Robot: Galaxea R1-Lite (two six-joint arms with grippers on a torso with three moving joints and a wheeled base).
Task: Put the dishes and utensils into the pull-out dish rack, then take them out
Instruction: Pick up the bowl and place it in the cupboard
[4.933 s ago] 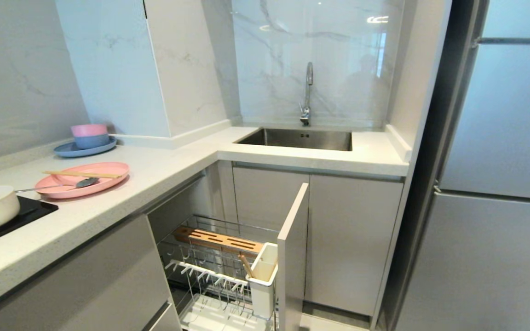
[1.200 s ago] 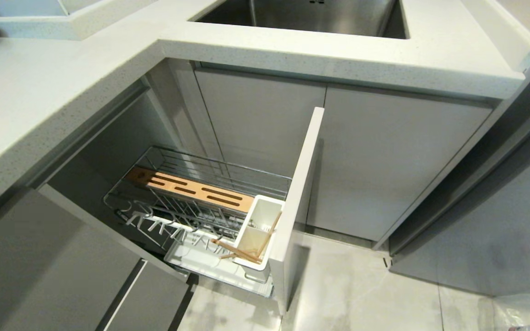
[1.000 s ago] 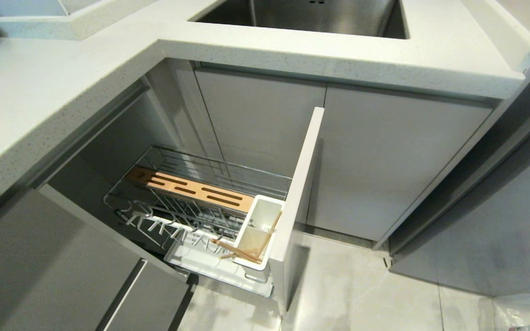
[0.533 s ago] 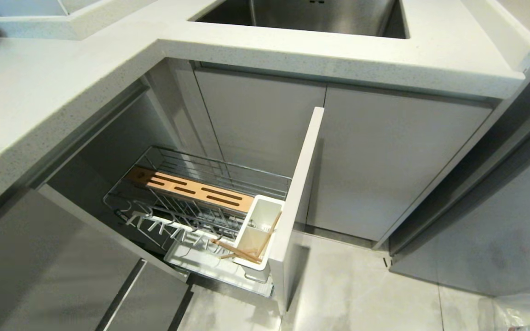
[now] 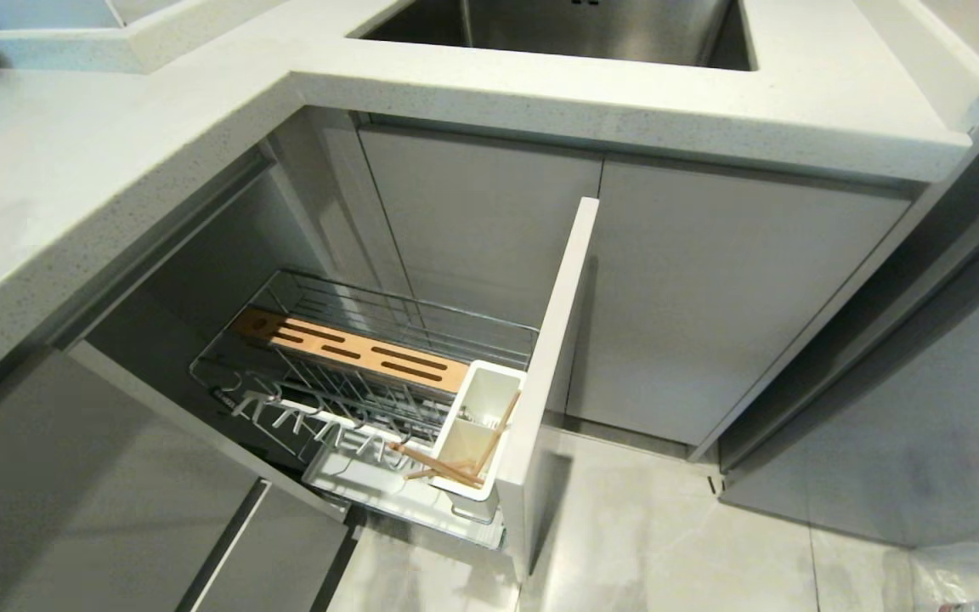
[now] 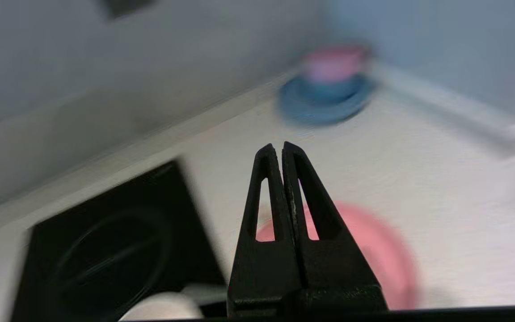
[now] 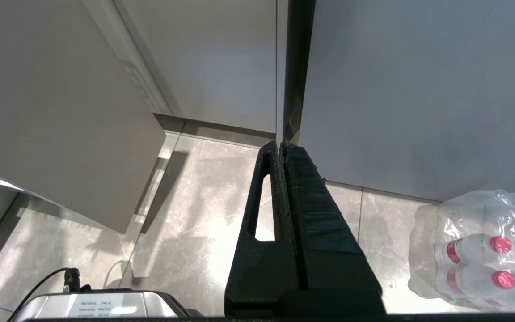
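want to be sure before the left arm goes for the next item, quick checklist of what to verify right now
1. Pull-out dish rack drawn out and reachable: ok.
2. Chopsticks already in the utensil cup: ok.
3. Left gripper shut and empty, over the counter by the pink plate: ok.
4. Spoon on the pink plate: cannot tell, blurred.
5. Cream-white bowl ready to grasp: cannot tell, only an edge shows.
6. Right gripper parked, shut, pointing about level: ok.
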